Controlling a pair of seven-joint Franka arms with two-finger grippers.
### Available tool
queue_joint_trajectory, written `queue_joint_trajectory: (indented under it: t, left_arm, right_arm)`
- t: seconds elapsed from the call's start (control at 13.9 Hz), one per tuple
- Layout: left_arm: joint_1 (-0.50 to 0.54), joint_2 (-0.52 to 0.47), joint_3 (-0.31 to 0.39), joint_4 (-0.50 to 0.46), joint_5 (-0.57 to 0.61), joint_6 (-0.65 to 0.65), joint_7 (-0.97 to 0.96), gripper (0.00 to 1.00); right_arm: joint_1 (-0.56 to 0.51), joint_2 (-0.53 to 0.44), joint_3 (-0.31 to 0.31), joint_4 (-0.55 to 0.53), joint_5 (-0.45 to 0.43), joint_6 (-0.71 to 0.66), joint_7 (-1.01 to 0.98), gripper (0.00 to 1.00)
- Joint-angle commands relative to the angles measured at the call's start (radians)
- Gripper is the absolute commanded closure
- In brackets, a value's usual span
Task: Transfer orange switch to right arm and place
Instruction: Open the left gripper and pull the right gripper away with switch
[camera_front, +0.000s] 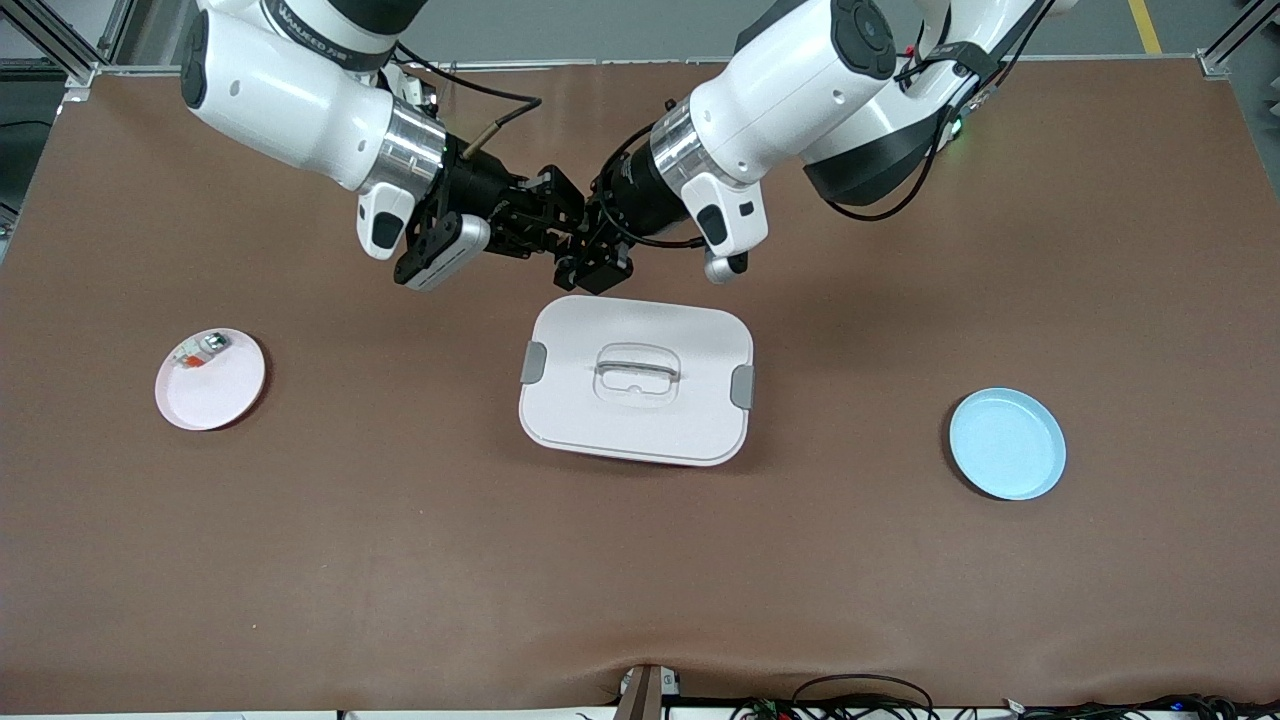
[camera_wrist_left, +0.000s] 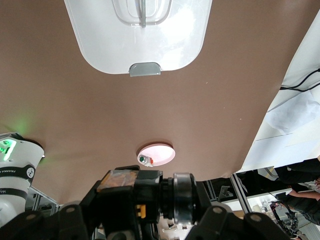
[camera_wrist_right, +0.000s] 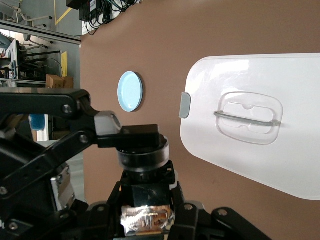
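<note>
A brown table carries a white lidded box. Above the box's edge nearest the robots, the right gripper and left gripper meet. The right one is clamped on the orange switch, a stubby black cylinder; the left one's fingers stand slightly apart around it.

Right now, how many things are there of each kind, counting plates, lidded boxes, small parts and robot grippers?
Plates: 2, a round pink plate and a round light-blue plate
Boxes: 1, a white rectangular lidded box
Small parts: 2, a silvery-white and orange-red part on the pink plate, and a stubby black switch held between the grippers
Grippers: 2, left gripper and right gripper
Total: 7
</note>
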Motion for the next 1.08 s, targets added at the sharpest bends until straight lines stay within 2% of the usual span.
queue_joint_trajectory:
  t: [0.0, 0.14, 0.29, 0.36, 0.57, 0.72, 0.86, 1.0]
  left_arm:
    - [-0.003, -0.005, 0.001, 0.010, 0.021, 0.005, -0.027, 0.00]
    - [-0.001, -0.008, 0.001, 0.010, 0.021, 0.005, -0.020, 0.00]
    - [0.008, -0.014, 0.001, 0.010, 0.023, 0.005, -0.014, 0.00]
    - [0.014, -0.014, 0.001, 0.008, 0.023, 0.005, -0.007, 0.00]
    - [0.038, -0.025, 0.001, 0.005, 0.049, 0.002, 0.006, 0.00]
    - [0.045, -0.033, 0.003, 0.010, 0.072, 0.002, 0.004, 0.00]
    - [0.069, -0.037, 0.004, 0.008, 0.086, -0.001, 0.012, 0.00]
    - [0.085, -0.040, 0.009, 0.006, 0.087, -0.005, 0.012, 0.00]
  right_arm:
    - [-0.008, 0.000, -0.009, 0.006, -0.008, -0.008, -0.015, 1.00]
    - [-0.016, 0.002, -0.009, 0.008, -0.008, -0.006, -0.058, 1.00]
    - [-0.053, 0.000, -0.009, 0.006, -0.019, -0.020, -0.181, 1.00]
    - [-0.073, 0.002, -0.009, 0.012, -0.045, -0.072, -0.243, 1.00]
    - [-0.145, 0.003, -0.009, 0.019, -0.195, -0.179, -0.508, 1.00]
    - [-0.214, 0.002, -0.009, 0.019, -0.249, -0.267, -0.655, 1.00]
    - [-0.273, 0.000, -0.009, 0.019, -0.368, -0.310, -0.830, 1.00]
    - [-0.347, -0.001, -0.009, 0.017, -0.415, -0.360, -0.987, 1.00]
